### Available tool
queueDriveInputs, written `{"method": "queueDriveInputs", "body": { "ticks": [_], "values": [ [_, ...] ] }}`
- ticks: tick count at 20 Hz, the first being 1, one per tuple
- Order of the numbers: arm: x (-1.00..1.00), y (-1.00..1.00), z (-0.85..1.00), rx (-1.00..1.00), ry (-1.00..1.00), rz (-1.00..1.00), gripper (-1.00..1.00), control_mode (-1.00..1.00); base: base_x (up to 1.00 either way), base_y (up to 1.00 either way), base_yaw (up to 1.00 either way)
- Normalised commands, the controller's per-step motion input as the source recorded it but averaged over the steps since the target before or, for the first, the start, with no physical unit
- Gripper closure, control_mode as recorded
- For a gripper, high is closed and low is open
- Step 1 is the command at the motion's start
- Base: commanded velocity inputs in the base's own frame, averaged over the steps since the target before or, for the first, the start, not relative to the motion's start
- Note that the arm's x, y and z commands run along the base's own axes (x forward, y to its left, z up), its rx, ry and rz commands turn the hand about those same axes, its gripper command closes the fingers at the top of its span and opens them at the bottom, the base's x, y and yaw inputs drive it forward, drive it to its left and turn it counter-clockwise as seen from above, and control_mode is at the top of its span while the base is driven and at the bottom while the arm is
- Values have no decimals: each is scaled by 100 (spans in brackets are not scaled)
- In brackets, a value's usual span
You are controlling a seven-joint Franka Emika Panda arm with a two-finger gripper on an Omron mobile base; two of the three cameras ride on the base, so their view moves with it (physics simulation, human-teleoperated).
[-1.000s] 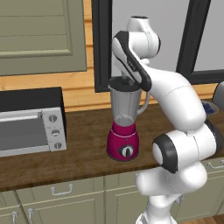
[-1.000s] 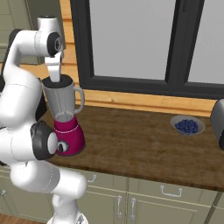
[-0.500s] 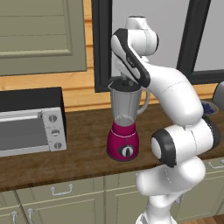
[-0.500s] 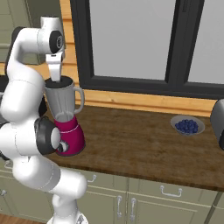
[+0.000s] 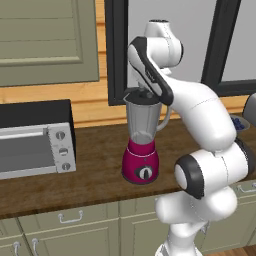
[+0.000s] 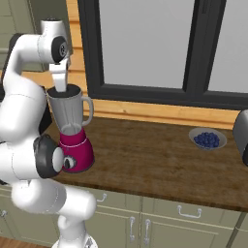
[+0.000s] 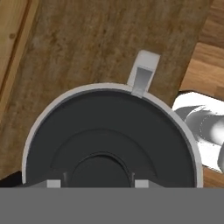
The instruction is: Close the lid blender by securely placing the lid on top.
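The blender (image 5: 142, 125) stands on the wooden counter, a clear grey jar on a magenta base with a black dial; it appears too in the right base view (image 6: 70, 116). The dark round lid (image 5: 142, 94) (image 6: 66, 90) sits level in the jar's rim. My gripper (image 5: 145, 90) (image 6: 61, 84) points straight down onto it from above. In the hand view the lid (image 7: 109, 140) fills the pale rim, the jar's handle (image 7: 143, 72) sticks out beyond it, and my gripper (image 7: 97, 183) is shut on the lid's raised centre knob.
A silver toaster oven (image 5: 35, 145) stands left of the blender. A bowl of blueberries (image 6: 207, 139) and a dark appliance (image 6: 241, 135) are far right on the counter. A dark-framed window and wooden sill run behind. Cabinet fronts lie below the counter's front edge.
The arm's upper links have shifted slightly. The hand and the lid stay at the jar's rim, and the blender has not moved.
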Motion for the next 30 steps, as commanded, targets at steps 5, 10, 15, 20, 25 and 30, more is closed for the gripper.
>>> {"method": "queueDriveInputs", "body": {
  "ticks": [5, 10, 15, 20, 25, 30],
  "values": [
    [-5, 0, 0, 1, -11, 0, -100, -100, 0, 0, 0],
    [-12, -2, 11, 1, -7, 0, -100, -100, 0, 0, 0],
    [-79, -32, 34, 5, -15, 0, -100, -100, 0, 0, 0],
    [-98, -34, 7, 7, -21, 0, -100, -100, 0, 0, 0],
    [-97, -11, 0, 3, -23, 4, -100, -100, 0, 0, 0],
    [-59, -7, 12, 1, -25, 8, -100, -100, 0, 0, 0]
  ]
}}
